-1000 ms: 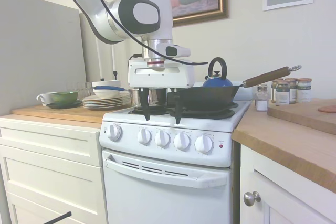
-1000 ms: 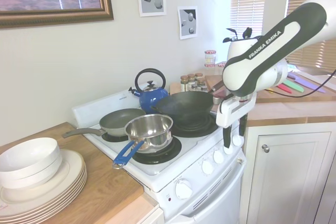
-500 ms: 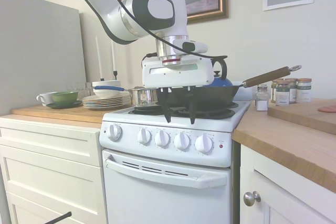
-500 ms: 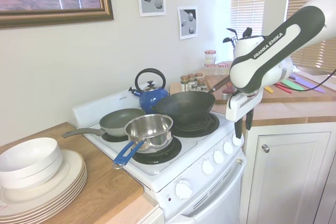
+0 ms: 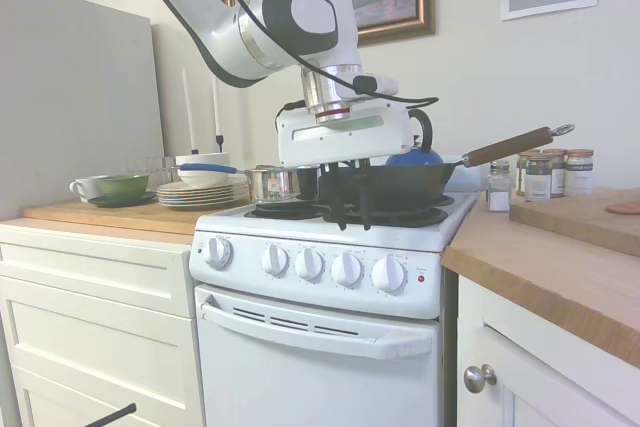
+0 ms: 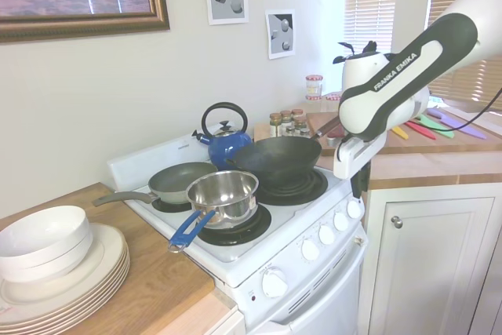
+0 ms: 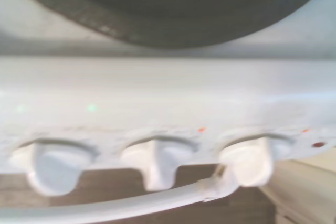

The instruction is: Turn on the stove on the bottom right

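Gripper above the knob row, not yet on a knob

Your gripper [image 5: 347, 215], fingers apart and empty, hangs over the stove [image 5: 320, 347] front edge between the counters; five alike knobs (rightmost knob [image 5: 388, 274] beside the red light [image 5: 421, 278]) invite grabbing the wrong one, or bumping the wok [image 5: 385, 185].

White arm [image 6: 408, 76] with black joint panels, black cable, lettered "FRANKA EMIKA".

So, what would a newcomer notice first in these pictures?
Probably the white arm, whose gripper hangs open above the front edge of the stove, over its row of knobs. Next, the crowded stovetop: a dark wok, a steel pot, a pan and a blue kettle at the back.
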`<act>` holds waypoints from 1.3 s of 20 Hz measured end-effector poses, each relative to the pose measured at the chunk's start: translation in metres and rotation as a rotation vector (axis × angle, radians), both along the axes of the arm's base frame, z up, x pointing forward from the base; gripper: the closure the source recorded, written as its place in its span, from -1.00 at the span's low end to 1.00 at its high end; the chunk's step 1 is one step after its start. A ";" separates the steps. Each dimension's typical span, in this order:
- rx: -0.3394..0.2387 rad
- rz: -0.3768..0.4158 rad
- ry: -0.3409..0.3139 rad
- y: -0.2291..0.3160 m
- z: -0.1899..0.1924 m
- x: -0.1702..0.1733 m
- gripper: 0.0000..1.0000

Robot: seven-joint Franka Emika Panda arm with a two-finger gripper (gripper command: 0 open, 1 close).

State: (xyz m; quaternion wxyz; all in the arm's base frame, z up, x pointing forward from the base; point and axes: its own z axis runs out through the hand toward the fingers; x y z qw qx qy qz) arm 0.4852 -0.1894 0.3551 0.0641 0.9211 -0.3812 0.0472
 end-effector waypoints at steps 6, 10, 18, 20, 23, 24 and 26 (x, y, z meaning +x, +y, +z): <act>-0.037 -0.022 -0.005 -0.006 -0.016 0.004 1.00; -0.063 -0.043 -0.009 -0.017 -0.027 0.004 1.00; -0.072 -0.047 0.008 -0.027 -0.052 0.003 1.00; -0.072 -0.043 0.008 -0.025 -0.056 0.004 1.00; -0.071 -0.040 0.010 -0.023 -0.058 0.005 1.00; -0.070 -0.038 0.011 -0.022 -0.059 0.006 1.00; -0.069 -0.035 0.010 -0.019 -0.059 0.007 1.00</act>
